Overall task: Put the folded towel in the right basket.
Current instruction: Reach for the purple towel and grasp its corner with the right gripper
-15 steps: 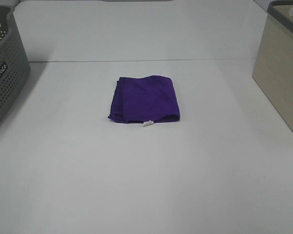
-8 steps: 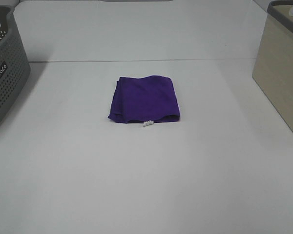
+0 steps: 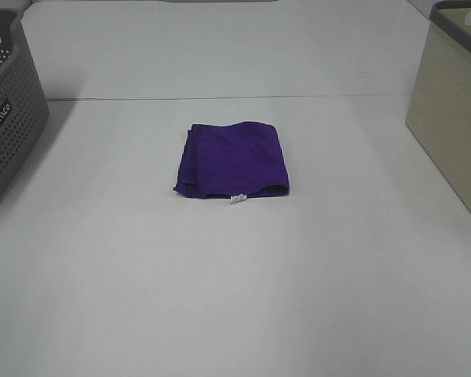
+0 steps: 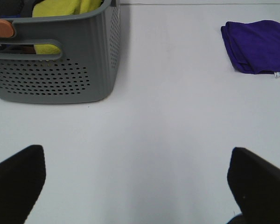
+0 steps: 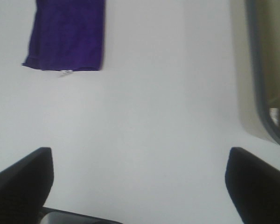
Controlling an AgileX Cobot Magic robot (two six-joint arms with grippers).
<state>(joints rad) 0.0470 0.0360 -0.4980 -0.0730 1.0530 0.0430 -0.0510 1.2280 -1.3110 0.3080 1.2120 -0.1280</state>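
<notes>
A folded purple towel (image 3: 232, 159) with a small white tag lies flat in the middle of the white table. It also shows in the left wrist view (image 4: 258, 45) and the right wrist view (image 5: 67, 33). The right basket (image 3: 454, 106) is beige with a grey rim and stands at the right edge; its rim shows in the right wrist view (image 5: 259, 79). My left gripper (image 4: 137, 186) is open and empty, far from the towel. My right gripper (image 5: 139, 186) is open and empty, apart from the towel. Neither gripper shows in the exterior high view.
A grey perforated basket (image 3: 6, 110) stands at the left edge. In the left wrist view this grey basket (image 4: 60, 60) holds a yellow cloth (image 4: 65, 8). The white table (image 3: 235, 275) stretches between the two baskets.
</notes>
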